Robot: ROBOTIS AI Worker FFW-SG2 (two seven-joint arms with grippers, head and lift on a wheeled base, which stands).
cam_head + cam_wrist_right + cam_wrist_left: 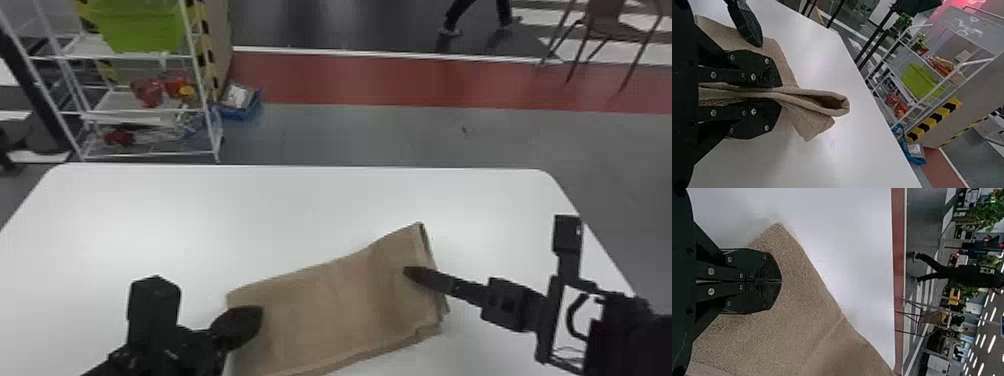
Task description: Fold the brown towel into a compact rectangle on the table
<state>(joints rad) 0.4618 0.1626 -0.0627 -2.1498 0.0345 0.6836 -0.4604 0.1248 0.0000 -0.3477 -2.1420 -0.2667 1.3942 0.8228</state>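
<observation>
On the table (pixel 300 210), towel (pixel 335 300) (folded).

Operator: State the site type.

Unit: Workshop or lab hall. Datum: the white table (pixel 300 200) before me. Beyond its far edge, on my left: a white rack (pixel 112 102) holding a green bin (pixel 142 27), with black-and-yellow striping (pixel 202 50) alongside.

Operator: Further indicators?

Unit: Beyond the table I register grey flooring (pixel 350 135) crossed by a red band (pixel 350 77). Beyond the table's far right corner: a chair (pixel 610 27). Overhead, well beyond the table: rows of strip lights (pixel 992 344).
</observation>
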